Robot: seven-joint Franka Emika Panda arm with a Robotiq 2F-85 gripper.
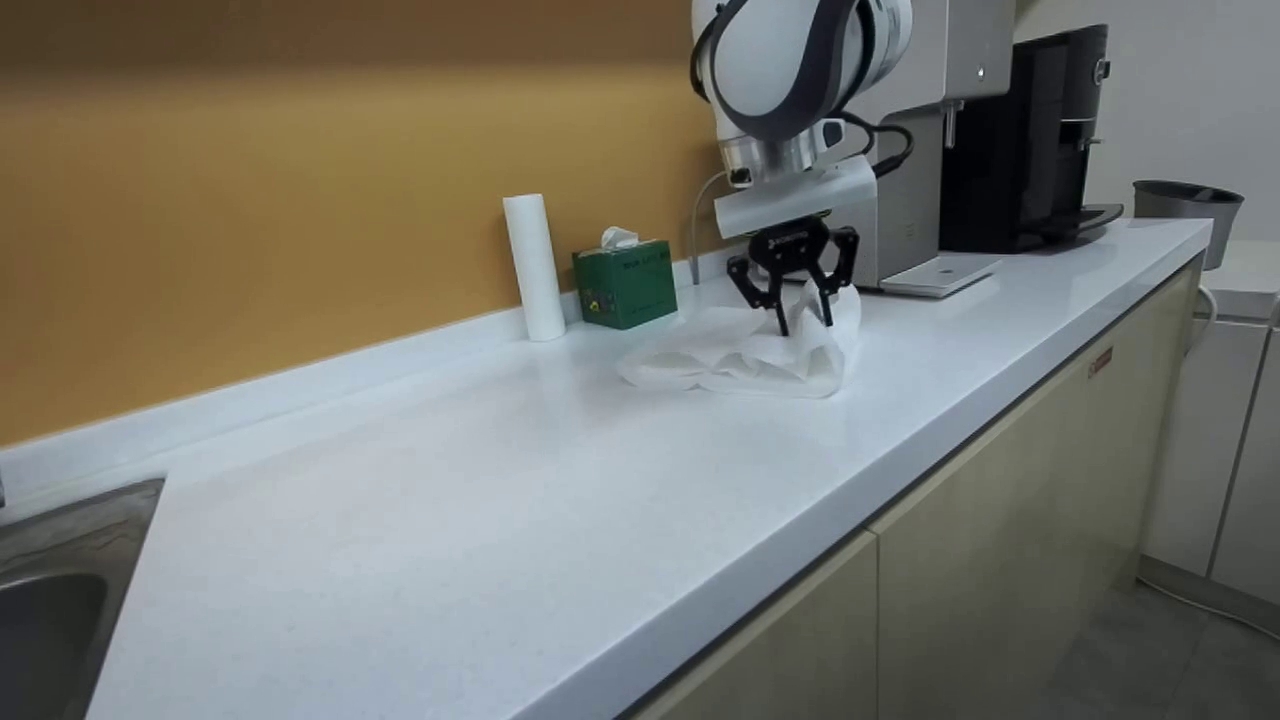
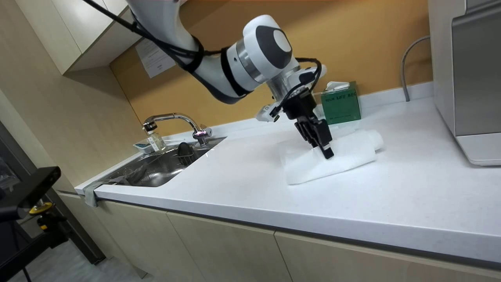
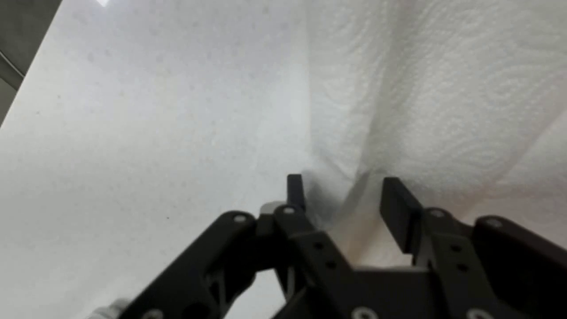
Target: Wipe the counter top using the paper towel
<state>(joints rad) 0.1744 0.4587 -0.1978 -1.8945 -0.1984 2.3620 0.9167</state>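
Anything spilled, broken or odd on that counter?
No spill or damage stands out. Mildly odd: the loose white paper towel is rumpled, with raised folds rather than flat, on the white countertop beneath the black gripper.

A creased paper towel (image 1: 718, 366) lies on the white counter top (image 1: 430, 520); from it, in an exterior view, a green tissue box (image 1: 627, 286) and a white roll (image 1: 535, 268) stand toward ten o'clock, a grey machine (image 1: 910, 190) and a black machine (image 1: 1025, 150) toward two, a sink (image 1: 80, 540) set in toward eight.
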